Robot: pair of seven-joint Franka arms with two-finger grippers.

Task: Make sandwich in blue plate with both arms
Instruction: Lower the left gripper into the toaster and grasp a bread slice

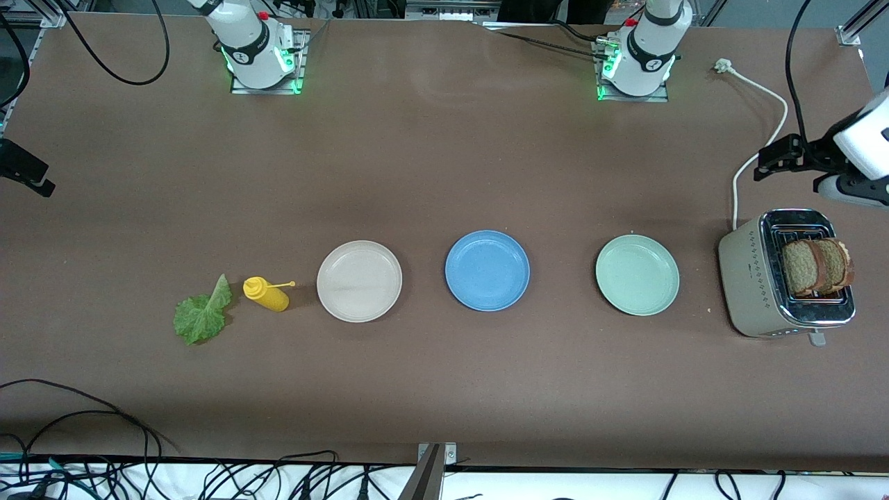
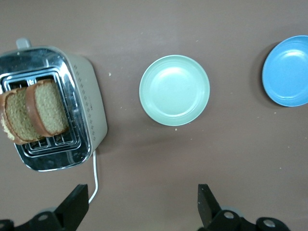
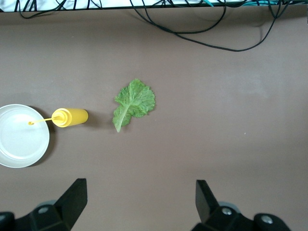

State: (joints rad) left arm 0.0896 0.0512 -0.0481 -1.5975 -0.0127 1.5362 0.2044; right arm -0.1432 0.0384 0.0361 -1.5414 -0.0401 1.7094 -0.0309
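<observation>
The blue plate (image 1: pixel 487 270) (image 2: pixel 288 72) lies bare at the middle of the table. Two brown bread slices (image 1: pixel 816 266) (image 2: pixel 33 113) stand side by side in the slots of a toaster (image 1: pixel 750 278) (image 2: pixel 89 106) at the left arm's end. A ruffled green lettuce leaf (image 1: pixel 203 314) (image 3: pixel 134 103) lies flat at the right arm's end. My left gripper (image 1: pixel 764 161) (image 2: pixel 142 190) hangs open and holds nothing, over bare table by the toaster's cord. My right gripper (image 1: pixel 42 182) (image 3: pixel 139 183) is open too, over bare table near the lettuce.
A mint-green plate (image 1: pixel 637 274) (image 2: pixel 174 90) lies between the blue plate and the toaster. A cream-white plate (image 1: pixel 359 280) (image 3: pixel 21 136) and a yellow squeeze bottle (image 1: pixel 267 293) (image 3: pixel 70 117) on its side lie between the blue plate and the lettuce. A white cord (image 1: pixel 764 132) runs from the toaster.
</observation>
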